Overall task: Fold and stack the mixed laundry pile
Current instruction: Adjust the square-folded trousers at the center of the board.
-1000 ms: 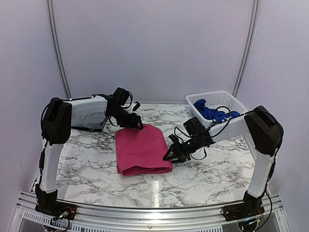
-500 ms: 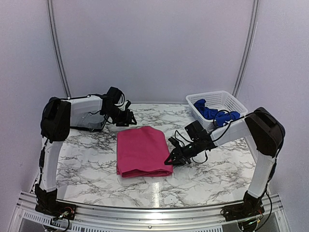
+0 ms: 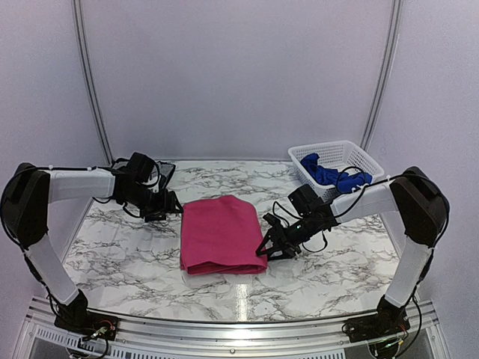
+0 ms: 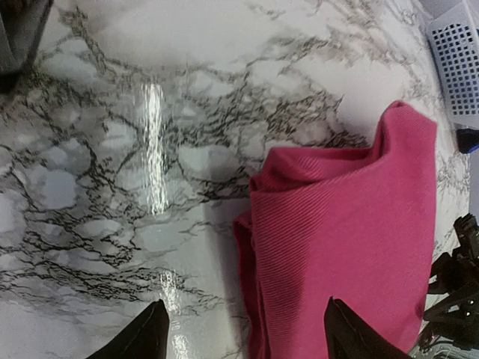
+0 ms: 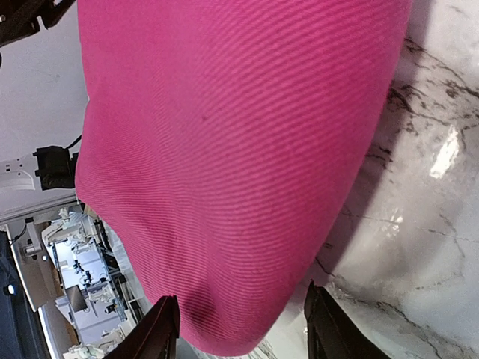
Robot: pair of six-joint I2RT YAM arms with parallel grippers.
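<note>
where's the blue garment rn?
Top view, far right: the blue garment lies bunched in the white basket at the back right corner of the table, apart from the folded pink garment mid-table.

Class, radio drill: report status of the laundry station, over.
Left gripper, right gripper: jaws open, empty. Pink garment folded between them; blue garment bunched in basket. Nothing in the way.

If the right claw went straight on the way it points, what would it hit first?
Most likely the pink garment: the right gripper points at its right edge, very close by.
</note>
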